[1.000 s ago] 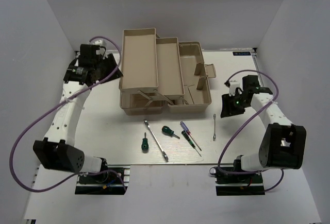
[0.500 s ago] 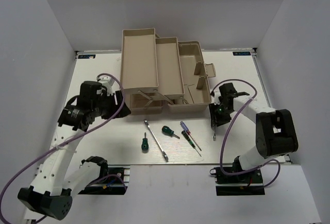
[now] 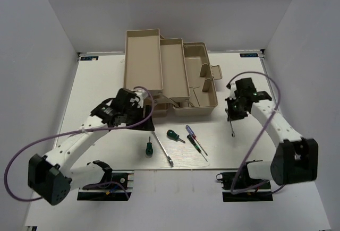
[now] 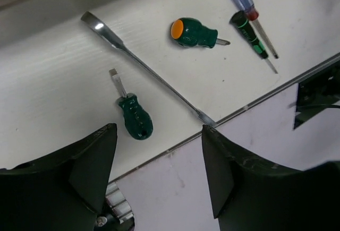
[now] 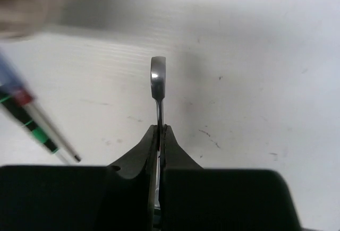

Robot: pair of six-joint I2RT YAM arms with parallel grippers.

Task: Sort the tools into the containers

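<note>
Wrench (image 5: 158, 79), small and silver, is pinched tight in the right fingers (image 5: 159, 135), and it looks lifted off the table (image 3: 101, 77), beside the toolbox (image 3: 211, 102); carry it level, then let go low inside; the left fingers (image 3: 144, 115) hang open above a green screwdriver (image 4: 135, 119).

beige toolbox (image 3: 142, 61), green screwdriver (image 4: 195, 33) (orange butt)

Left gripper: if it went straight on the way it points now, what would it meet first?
Probably the nearer green screwdriver or the long wrench beside it. Both lie just ahead of the open left gripper, roughly between its fingers. Depth is unclear from the wrist view.
</note>
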